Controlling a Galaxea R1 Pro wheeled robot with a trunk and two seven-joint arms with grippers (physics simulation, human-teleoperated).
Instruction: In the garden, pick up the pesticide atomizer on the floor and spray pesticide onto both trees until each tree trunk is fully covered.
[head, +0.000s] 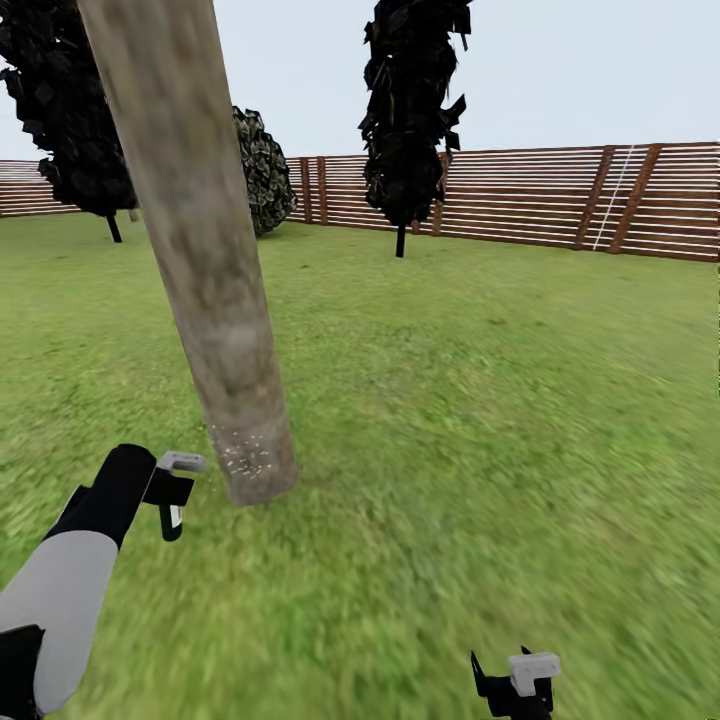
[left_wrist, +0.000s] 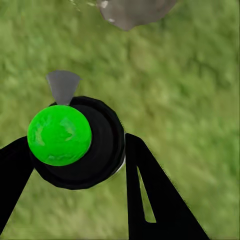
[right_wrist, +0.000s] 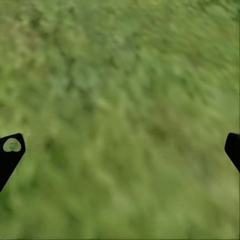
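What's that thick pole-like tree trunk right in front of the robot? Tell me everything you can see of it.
The tree trunk is a thick, smooth column, pale grey-tan with blotchy darker patches. It leans, its top tilting toward the left of the head view, and runs out of frame above. Its base stands in the green lawn. Tiny whitish specks of pesticide dot the lowest part. The pesticide atomizer, held in the left gripper, sits close beside the base without touching it.

The left arm (head: 60, 590) has a smooth pale grey forearm shell that ends in a black wrist sleeve, with another black section behind the grey. The left claw (left_wrist: 75, 165) has flat black fingers (left_wrist: 150, 200), one pierced by a narrow slot. The right claw (head: 515, 685) is black with a pale grey block on top, and its black fingertips (right_wrist: 11, 150) carry a small heart-shaped hole.
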